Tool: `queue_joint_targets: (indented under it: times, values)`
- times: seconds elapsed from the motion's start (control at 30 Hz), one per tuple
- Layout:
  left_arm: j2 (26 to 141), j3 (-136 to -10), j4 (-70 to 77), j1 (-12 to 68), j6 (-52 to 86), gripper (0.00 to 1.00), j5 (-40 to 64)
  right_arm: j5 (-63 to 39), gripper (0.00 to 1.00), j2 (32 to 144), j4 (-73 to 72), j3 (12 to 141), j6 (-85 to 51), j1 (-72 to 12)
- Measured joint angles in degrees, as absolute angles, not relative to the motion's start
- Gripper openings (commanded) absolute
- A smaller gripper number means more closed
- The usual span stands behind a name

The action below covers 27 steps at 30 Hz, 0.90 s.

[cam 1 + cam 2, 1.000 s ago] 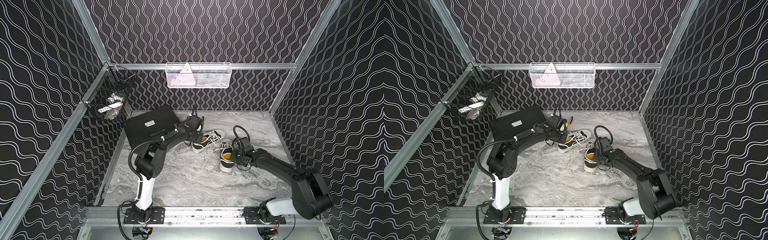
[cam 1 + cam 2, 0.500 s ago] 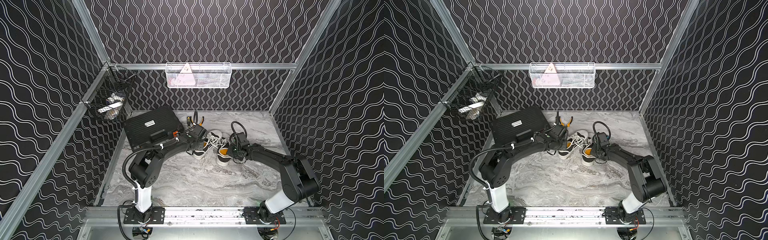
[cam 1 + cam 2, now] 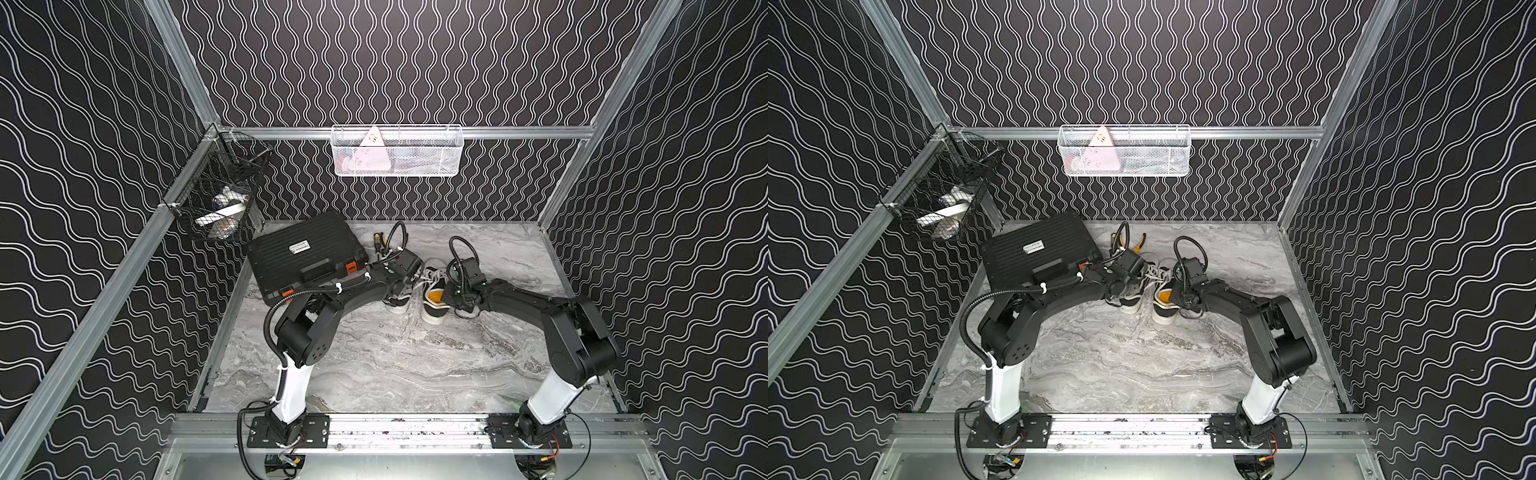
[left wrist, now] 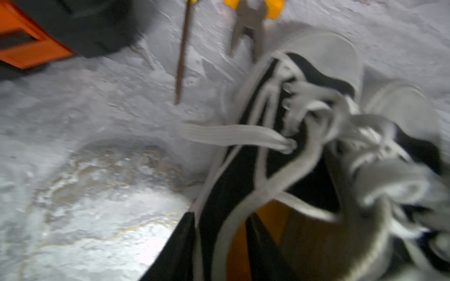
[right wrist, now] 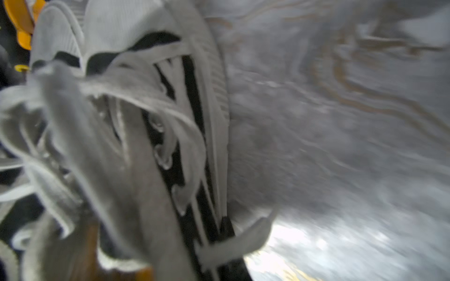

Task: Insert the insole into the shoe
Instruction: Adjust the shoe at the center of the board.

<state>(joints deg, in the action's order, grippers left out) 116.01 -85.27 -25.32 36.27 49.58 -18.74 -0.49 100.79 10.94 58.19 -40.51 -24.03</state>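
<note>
- Two black shoes with white soles sit side by side just past the centre of the worktop (image 3: 374,365), toes at 12, heels at 6: left shoe (image 3: 395,305) and right shoe (image 3: 432,309). Their white laces (image 4: 316,116) are tangled between them.
- Insole: I can't pick it out as a separate piece. An orange-yellow inner face (image 3: 434,296) shows in the right shoe's heel opening.
- Left pincer (image 4: 219,245): fingers (image 4: 175,250) spread, astride the left shoe's collar wall near the heel.
- Right pincer (image 3: 446,296): pressed together at the right shoe's 3 o'clock edge. The wrist view is too blurred to tell what, if anything, it pinches.
- Black tool case (image 3: 307,259) at 10 has orange latches (image 3: 351,267) and a white label (image 3: 300,247), with print too small to read.
- Yellow-handled pliers (image 4: 246,26) and a screwdriver (image 4: 182,56) lie at 12 of the left shoe.
</note>
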Motion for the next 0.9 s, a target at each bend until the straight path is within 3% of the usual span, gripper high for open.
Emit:
queue_joint_targets:
  times: [0.33, 0.5, 0.9]
  values:
    - [108.77, -77.8, -20.16, 32.03, 50.78, 0.52, -6.85, -0.91, 0.05, 106.56, 11.68, 65.58, -35.73, -23.05]
    - [104.81, -77.1, -20.38, 30.02, 44.8, 0.53, -2.94, -1.06, 0.12, 106.5, 11.7, 65.43, -31.7, -22.46]
    - [101.12, -76.03, -23.18, 26.11, 37.34, 0.53, -1.37, -1.04, 0.22, 106.32, 4.71, 61.56, -29.1, -23.88]
